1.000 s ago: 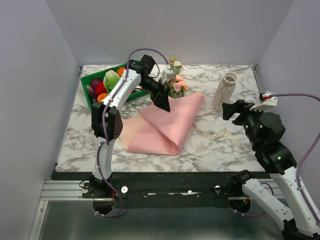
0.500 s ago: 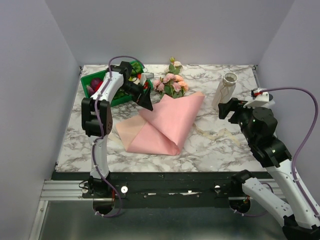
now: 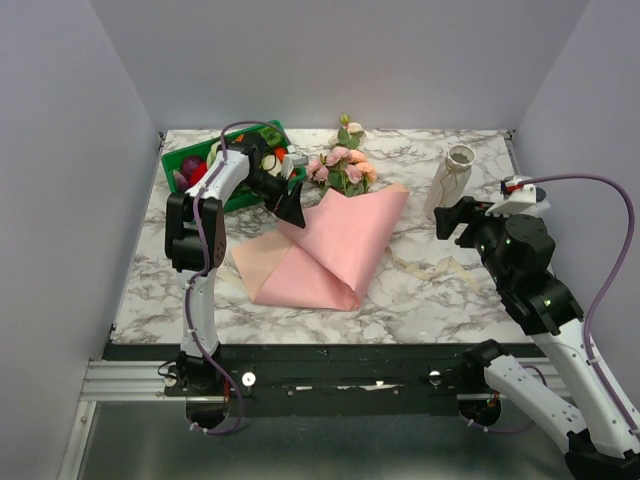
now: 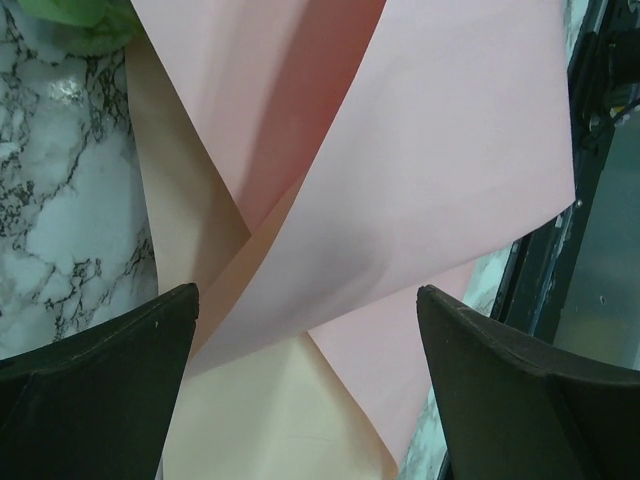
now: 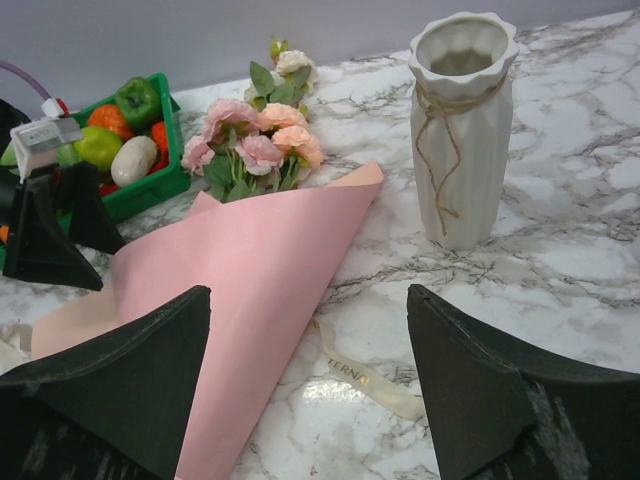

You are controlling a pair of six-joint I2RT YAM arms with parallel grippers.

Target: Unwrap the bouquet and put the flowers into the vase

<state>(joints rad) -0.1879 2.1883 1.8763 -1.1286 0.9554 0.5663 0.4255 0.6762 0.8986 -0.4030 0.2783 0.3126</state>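
**Ribbon and bouquet at the moment shown.** The loose cream ribbon (image 5: 365,378) beside the paper carries print beginning "TERN"; the rest is unreadable. The bouquet (image 3: 330,240) lies on the white marble table (image 3: 420,290), with the flowers (image 3: 342,170) at its far end. The left gripper (image 3: 290,207), jaws spread and empty, hangs over the paper's left edge. The right gripper (image 3: 447,218), also spread and empty, sits near the upright vase (image 3: 449,180), right of the bouquet. The walls are pale grey.

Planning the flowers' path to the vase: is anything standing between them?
Nothing visible does. Only bare marble table separates the flowers from the vase. Their stems sit inside the pink paper, and the ribbon lies off that line, nearer the arms.
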